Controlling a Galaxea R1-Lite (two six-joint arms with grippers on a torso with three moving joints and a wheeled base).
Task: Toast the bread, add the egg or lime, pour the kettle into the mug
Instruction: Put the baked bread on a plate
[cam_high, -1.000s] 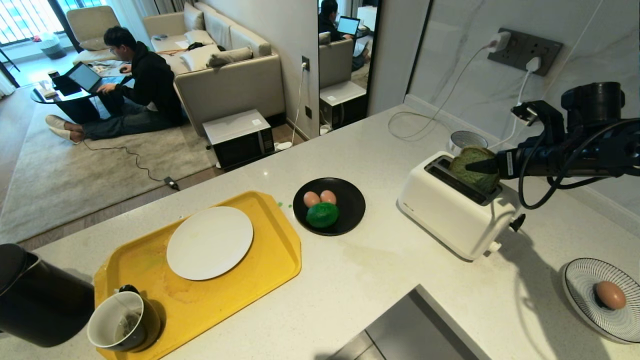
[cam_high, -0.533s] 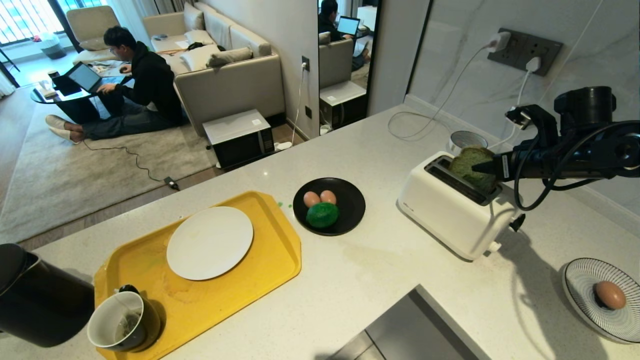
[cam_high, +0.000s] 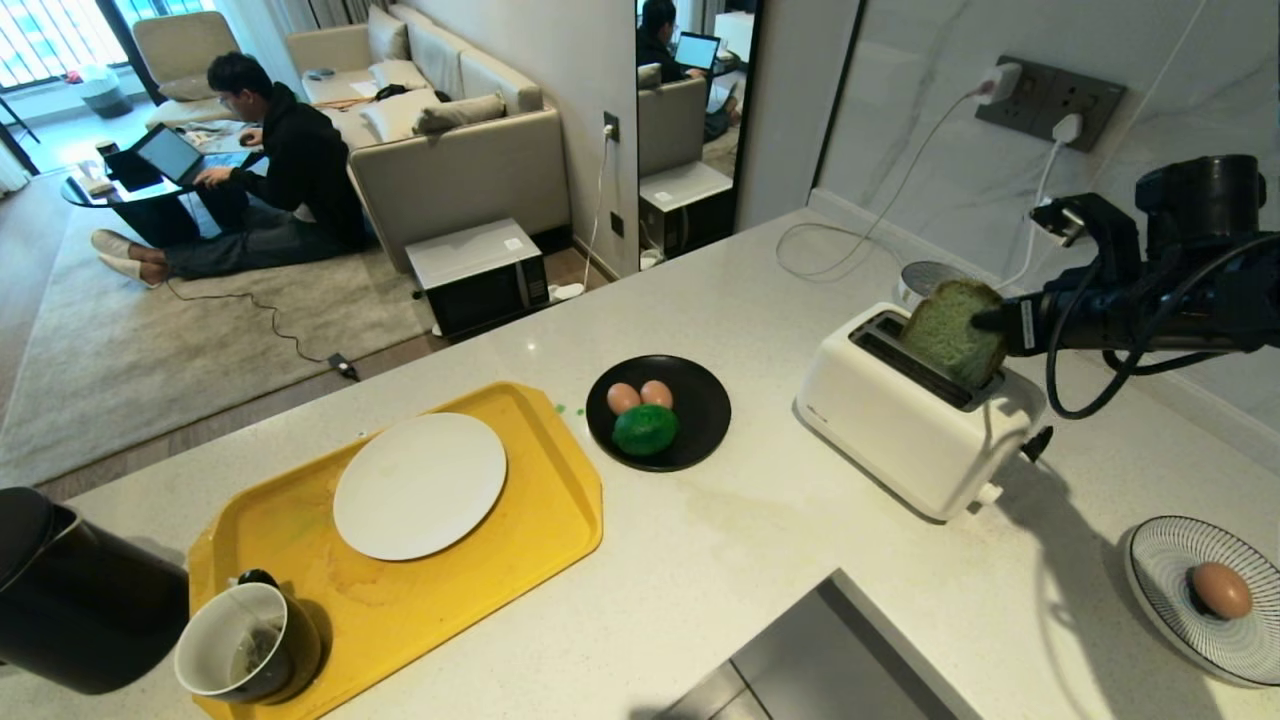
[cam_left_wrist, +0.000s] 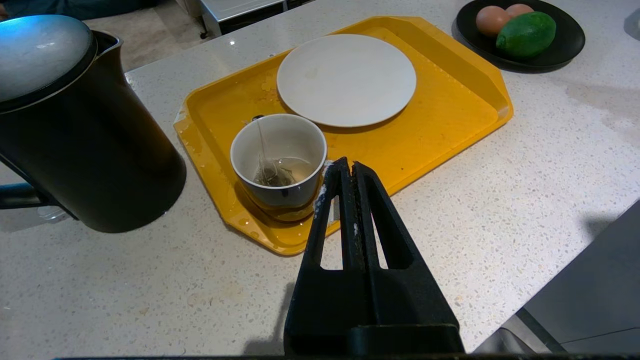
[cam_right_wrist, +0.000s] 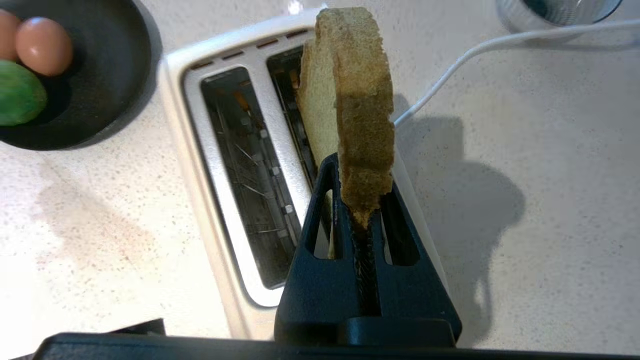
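The pale green bread (cam_high: 955, 330) stands half out of the far slot of the white toaster (cam_high: 890, 440). My right gripper (cam_high: 985, 322) is shut on its brown crust edge (cam_right_wrist: 362, 150). The single egg (cam_high: 1220, 590) lies on a striped plate (cam_high: 1160, 570) at the right. The lime (cam_high: 645, 430) shares a black plate with two eggs. The black kettle (cam_left_wrist: 75, 130) stands beside the yellow tray (cam_left_wrist: 450, 130), where the mug (cam_left_wrist: 277, 160) holds a teabag. My left gripper (cam_left_wrist: 348, 165) hangs shut and empty just beside the mug.
A white plate (cam_high: 420, 485) lies on the tray. White cables run from the wall socket (cam_high: 1050, 95) behind the toaster. A metal cup (cam_high: 920, 275) stands behind the bread. A person sits on the floor far back left. A sink edge (cam_high: 800, 660) is near the front.
My right gripper has shut on the bread's edge and lifted the slice a little higher out of the toaster slot. The left arm has not moved.
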